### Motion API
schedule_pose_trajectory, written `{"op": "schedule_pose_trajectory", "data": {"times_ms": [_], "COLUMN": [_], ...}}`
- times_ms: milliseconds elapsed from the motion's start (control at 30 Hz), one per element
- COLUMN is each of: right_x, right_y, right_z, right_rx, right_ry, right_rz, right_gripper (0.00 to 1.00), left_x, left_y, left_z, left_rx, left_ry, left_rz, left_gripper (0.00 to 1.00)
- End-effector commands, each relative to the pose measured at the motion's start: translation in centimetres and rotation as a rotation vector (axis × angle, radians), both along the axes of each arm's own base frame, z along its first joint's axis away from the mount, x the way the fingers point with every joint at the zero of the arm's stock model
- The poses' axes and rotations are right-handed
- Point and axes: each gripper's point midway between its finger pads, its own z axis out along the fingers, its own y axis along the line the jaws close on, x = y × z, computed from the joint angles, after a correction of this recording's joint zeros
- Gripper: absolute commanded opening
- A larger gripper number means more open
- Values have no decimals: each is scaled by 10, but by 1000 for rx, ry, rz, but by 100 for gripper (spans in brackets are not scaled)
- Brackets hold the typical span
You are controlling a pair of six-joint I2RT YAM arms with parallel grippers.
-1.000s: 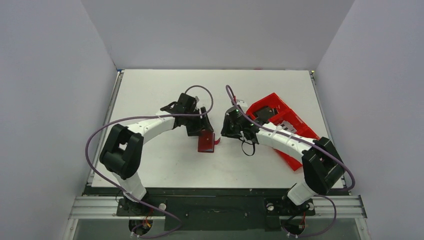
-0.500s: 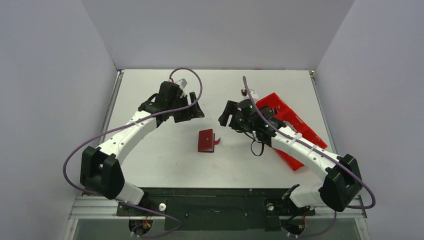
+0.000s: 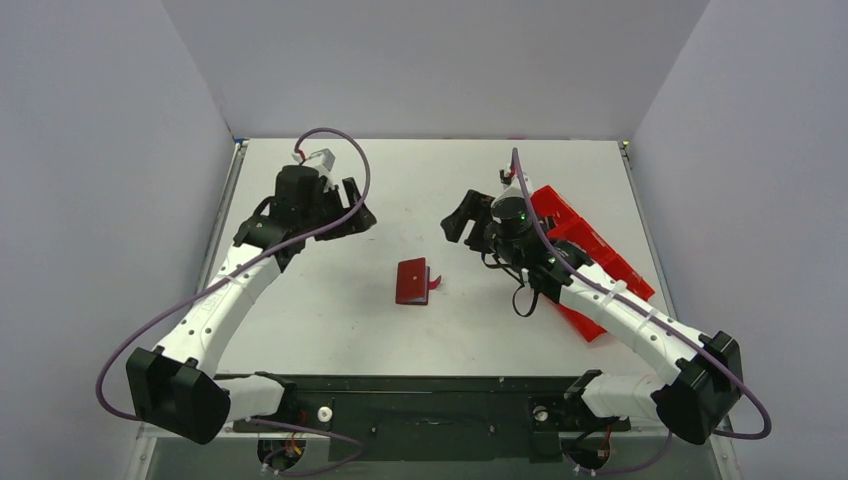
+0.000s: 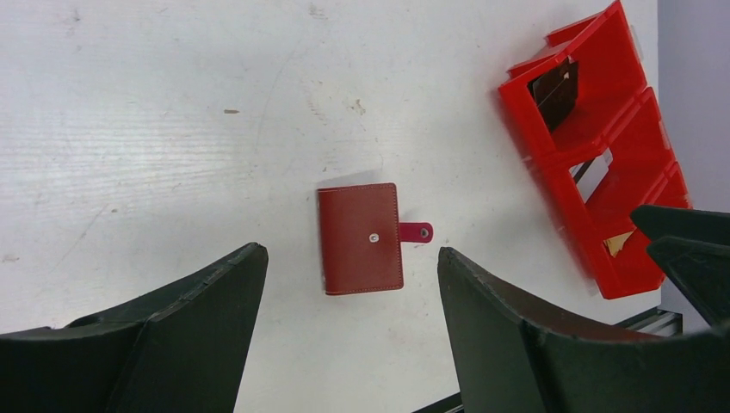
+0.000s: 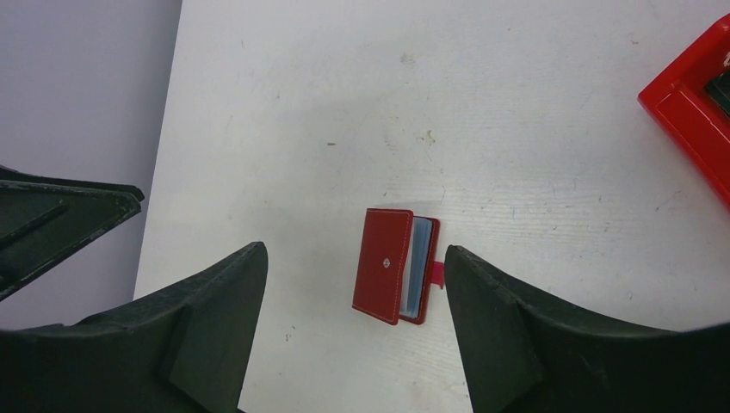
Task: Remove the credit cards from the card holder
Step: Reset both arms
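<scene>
Card holder (image 3: 411,282) lies flat mid-surface (image 3: 330,320), well apart from both arms, cover nearly shut, blue card (image 5: 419,267) edge peeking out. Left fingers (image 3: 355,213) spread wide, empty, beyond it to the left. Right fingers (image 3: 462,222) apart, empty, beyond it to the right, near red tray (image 3: 590,262).

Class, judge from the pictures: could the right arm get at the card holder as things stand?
Probably yes. The card holder lies alone on the table, nothing on or beside it, and the right gripper hangs open near it with bare table between them.
</scene>
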Motion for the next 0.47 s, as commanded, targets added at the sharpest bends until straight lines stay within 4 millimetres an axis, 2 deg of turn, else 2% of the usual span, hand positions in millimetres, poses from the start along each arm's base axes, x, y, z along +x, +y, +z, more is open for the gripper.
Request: {"op": "schedule_pose_trajectory", "data": {"times_ms": [0, 433], "right_x": [5, 5], "right_y": [-4, -6], "right_z": [16, 11], "right_rx": [37, 36], "right_ry": [-57, -57], "right_rz": [-35, -44], "right_gripper": [71, 71], "left_x": [-2, -4], "left_y": [14, 19], "left_z": [4, 5], "left_rx": [22, 20], "left_ry": [-42, -54], "left_rz": [26, 40], "left_gripper": [71, 71]}}
